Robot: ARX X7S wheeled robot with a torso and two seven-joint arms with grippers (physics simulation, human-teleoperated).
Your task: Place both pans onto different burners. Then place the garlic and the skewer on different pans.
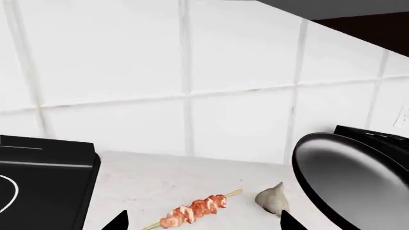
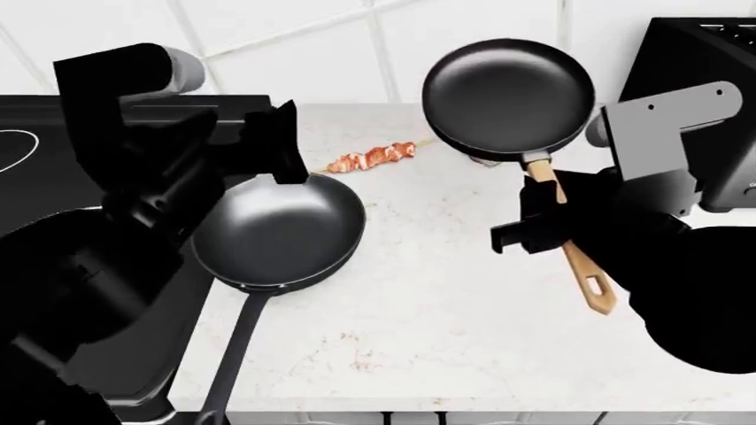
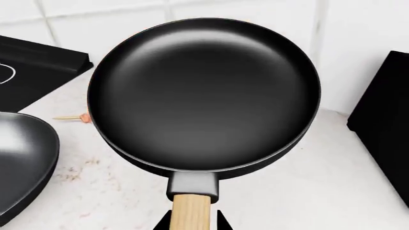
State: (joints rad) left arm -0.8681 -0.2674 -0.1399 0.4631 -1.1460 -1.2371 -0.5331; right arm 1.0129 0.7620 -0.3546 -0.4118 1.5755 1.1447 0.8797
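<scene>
My right gripper is shut on the light wooden handle of the shallower pan, which it holds above the counter at the back right. The deeper pan rests on the counter beside the stovetop, its thin black handle toward the front edge. My left gripper is open and empty, hovering over the counter near the skewer. The garlic lies just past the skewer, beside the raised pan. In the head view the raised pan hides the garlic. One white circle outline shows on the stovetop.
A black boxy appliance stands at the back right against the white tiled wall. The white speckled counter runs between the deeper pan and the front edge. The stovetop's raised edge borders the counter.
</scene>
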